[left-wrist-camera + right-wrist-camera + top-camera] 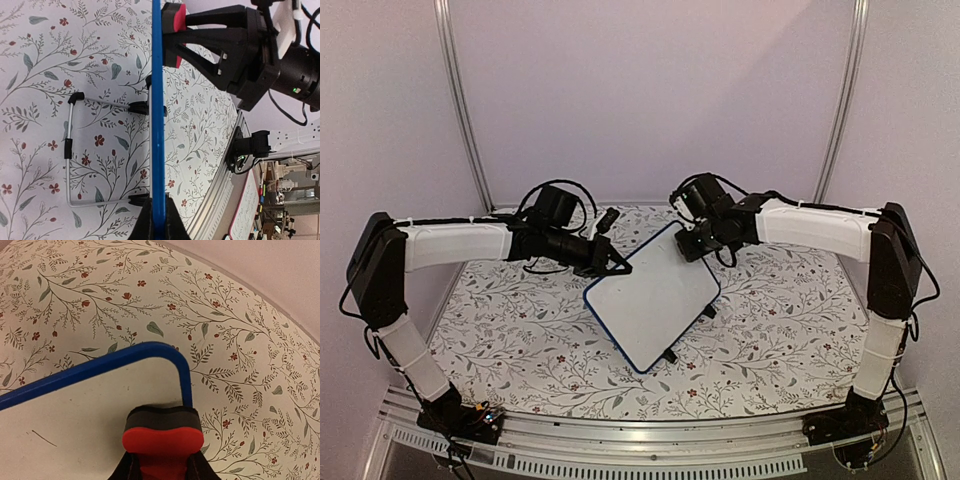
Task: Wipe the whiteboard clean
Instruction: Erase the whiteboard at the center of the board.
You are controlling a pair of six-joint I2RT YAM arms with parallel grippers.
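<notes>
1. Steadies the whiteboard (655, 295), at the middle of the desk (520, 335), with the left pincer (159, 216) clamped tight on its blue frame (158, 125).
2. Presses a red eraser (162, 437), pinched firmly in the right pincer (162, 465), onto the board's corner.
3. Seems mid-wipe; one faint stroke (44, 438) unerased.
4. Calls next for sweeping the felt (162, 416) across it.

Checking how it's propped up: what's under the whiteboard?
Under the whiteboard, the left wrist view shows a silver wire stand between it and the flowered tablecloth. From above the board covers it; only two black feet peek out.
</notes>
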